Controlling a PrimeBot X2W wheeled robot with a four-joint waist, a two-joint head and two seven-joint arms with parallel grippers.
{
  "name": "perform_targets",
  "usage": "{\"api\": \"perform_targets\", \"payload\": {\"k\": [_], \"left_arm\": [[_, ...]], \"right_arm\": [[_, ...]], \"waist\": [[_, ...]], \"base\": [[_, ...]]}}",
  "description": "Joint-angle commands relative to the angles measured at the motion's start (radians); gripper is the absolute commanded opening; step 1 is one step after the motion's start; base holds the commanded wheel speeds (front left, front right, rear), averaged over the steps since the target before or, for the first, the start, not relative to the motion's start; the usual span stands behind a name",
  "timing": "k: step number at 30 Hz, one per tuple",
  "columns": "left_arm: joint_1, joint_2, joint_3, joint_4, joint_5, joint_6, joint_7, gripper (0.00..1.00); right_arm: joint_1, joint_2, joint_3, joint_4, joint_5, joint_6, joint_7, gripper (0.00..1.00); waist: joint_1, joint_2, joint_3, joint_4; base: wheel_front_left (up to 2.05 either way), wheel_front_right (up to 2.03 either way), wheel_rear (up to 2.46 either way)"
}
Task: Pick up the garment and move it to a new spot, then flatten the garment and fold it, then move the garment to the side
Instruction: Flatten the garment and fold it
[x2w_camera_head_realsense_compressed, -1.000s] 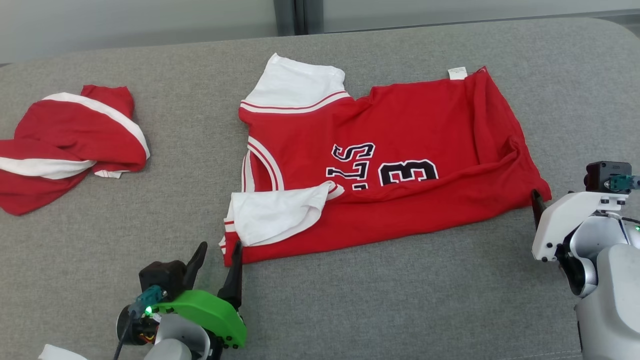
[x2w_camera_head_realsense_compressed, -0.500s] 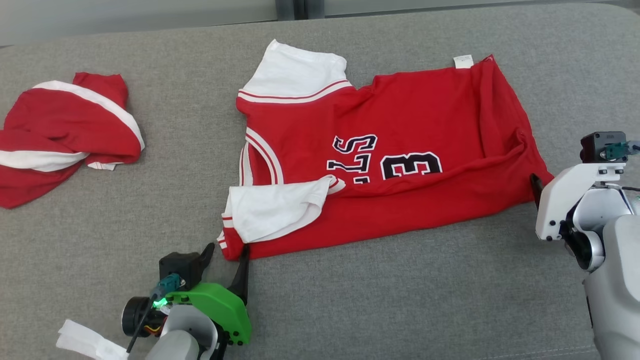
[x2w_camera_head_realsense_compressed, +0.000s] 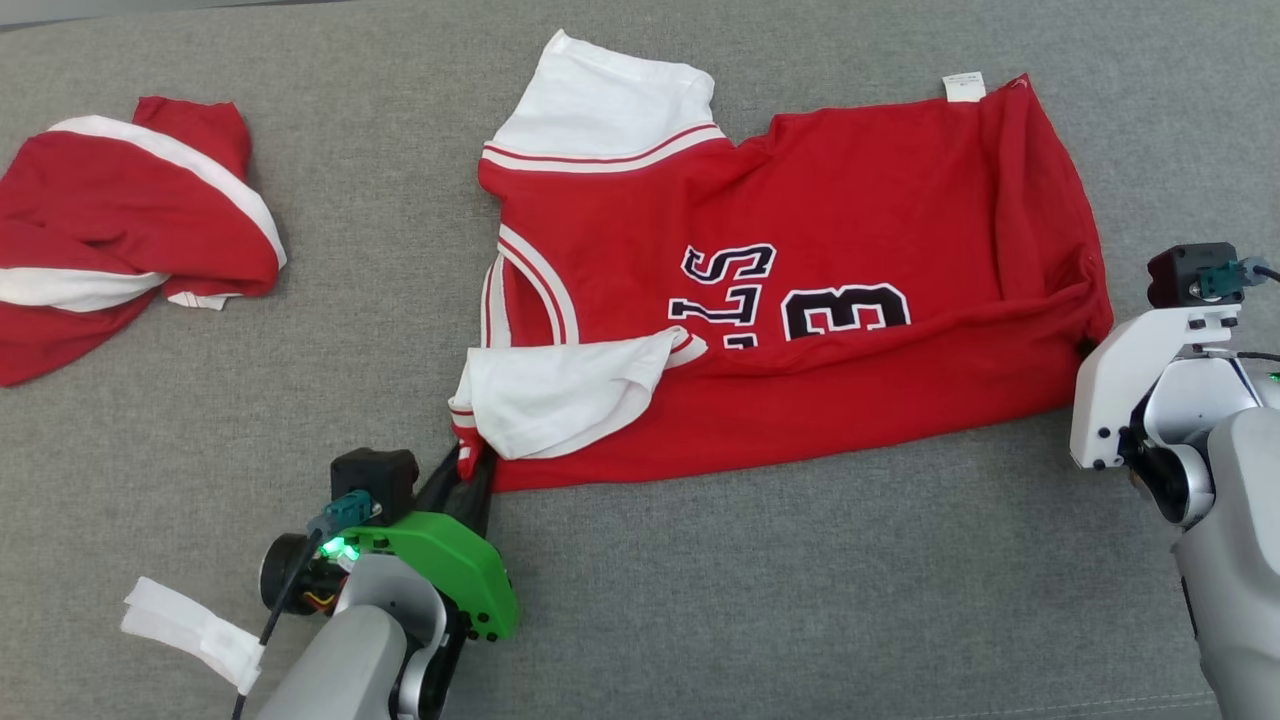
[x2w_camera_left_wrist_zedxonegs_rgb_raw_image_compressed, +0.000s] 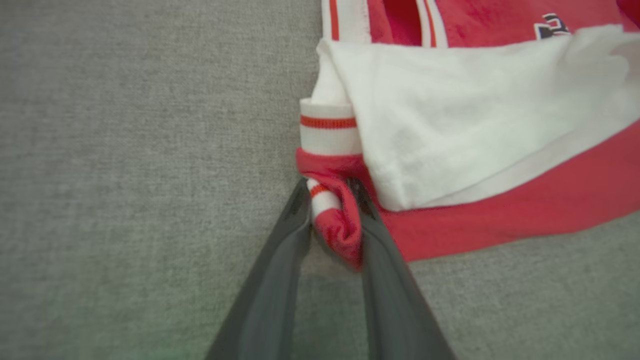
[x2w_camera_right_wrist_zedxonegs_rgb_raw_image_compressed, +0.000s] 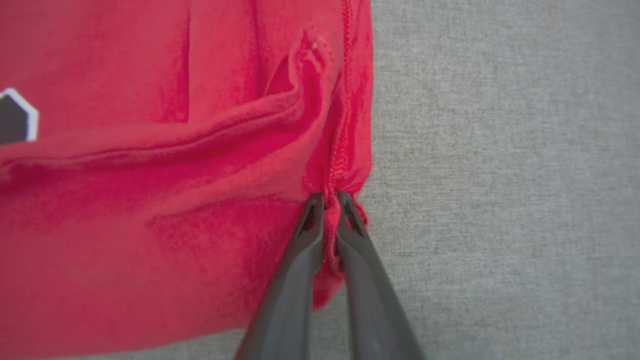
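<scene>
The garment (x2w_camera_head_realsense_compressed: 800, 230) is a red jersey with white sleeves and dark lettering, lying spread on the grey surface with its near edge folded over. My left gripper (x2w_camera_head_realsense_compressed: 465, 470) is at its near left corner. In the left wrist view that gripper (x2w_camera_left_wrist_zedxonegs_rgb_raw_image_compressed: 330, 192) is shut on a bunched red and white corner of the garment (x2w_camera_left_wrist_zedxonegs_rgb_raw_image_compressed: 475, 115). My right gripper (x2w_camera_head_realsense_compressed: 1085, 347) sits at the near right corner, its fingertips tucked behind the cloth. Seen from the right wrist, that gripper (x2w_camera_right_wrist_zedxonegs_rgb_raw_image_compressed: 330, 197) pinches the hem of the garment (x2w_camera_right_wrist_zedxonegs_rgb_raw_image_compressed: 150, 175).
Another red and white piece of clothing (x2w_camera_head_realsense_compressed: 130, 230) lies crumpled at the far left. A white strip (x2w_camera_head_realsense_compressed: 190, 630) hangs by my left forearm. The grey padded surface (x2w_camera_head_realsense_compressed: 800, 600) stretches wide in front of the jersey.
Both grippers have gone from open to shut on the jersey's near corners, bunching the left corner. The head camera has tipped down, so the whole picture has shifted.
</scene>
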Motion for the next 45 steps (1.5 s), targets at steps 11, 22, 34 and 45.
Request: {"api": "perform_targets", "payload": {"k": [11,22,34,45], "left_arm": [[0.128,0.029,0.018,0.035,-0.062,0.013,0.020,0.00],[0.291,0.093,0.034,-0.173,-0.087,0.090,0.067,0.00],[0.346,0.108,0.035,-0.334,-0.085,0.120,0.062,1.00],[0.132,0.126,0.079,-0.331,-0.099,0.092,0.111,1.00]], "right_arm": [[0.166,0.041,-0.087,-0.100,0.044,-0.002,-0.126,0.00],[0.364,0.132,-0.176,-0.232,0.020,-0.002,-0.115,0.00],[0.428,0.161,-0.207,-0.279,-0.028,-0.002,-0.057,1.00],[0.281,0.074,-0.153,-0.405,-0.025,-0.002,0.147,1.00]], "waist": [[0.0000,0.0000,-0.078,0.018],[0.0000,0.0000,-0.164,0.021],[0.0000,0.0000,-0.192,0.009],[0.0000,0.0000,-0.162,-0.013]], "base": [[0.00,0.00,0.00],[0.00,0.00,0.00],[0.00,0.00,0.00],[0.00,0.00,0.00]]}}
